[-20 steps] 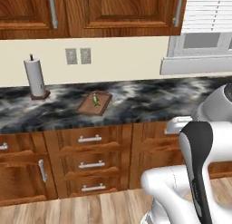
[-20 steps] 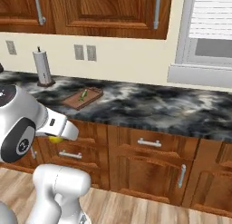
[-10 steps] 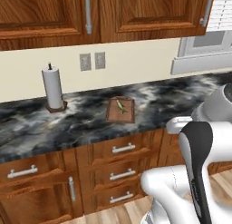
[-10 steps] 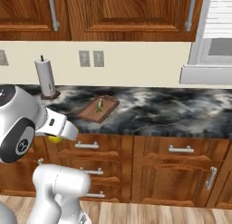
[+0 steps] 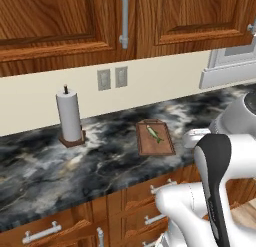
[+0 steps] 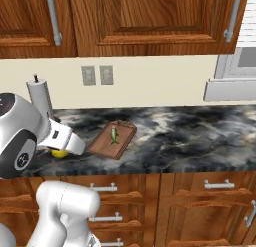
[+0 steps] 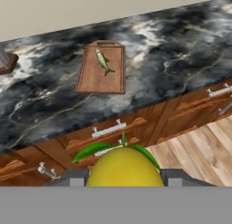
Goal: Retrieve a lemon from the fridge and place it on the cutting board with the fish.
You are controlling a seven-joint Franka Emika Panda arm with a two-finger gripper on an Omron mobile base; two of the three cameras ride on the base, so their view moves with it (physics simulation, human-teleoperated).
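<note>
Open counter (image 5: 115, 156) around cutting board (image 5: 156, 139)

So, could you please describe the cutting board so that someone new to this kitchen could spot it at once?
Look along the dark marbled counter under the wooden wall cabinets, right of the upright paper towel roll. The cutting board lies flat there: a reddish-brown rectangle with a small grey-green fish on it.

Home kitchen, wooden wall cabinets (image 5: 60, 16), marble countertop (image 5: 100, 161), drawers (image 6: 205, 186), paper towel roll (image 5: 69, 118)
</note>
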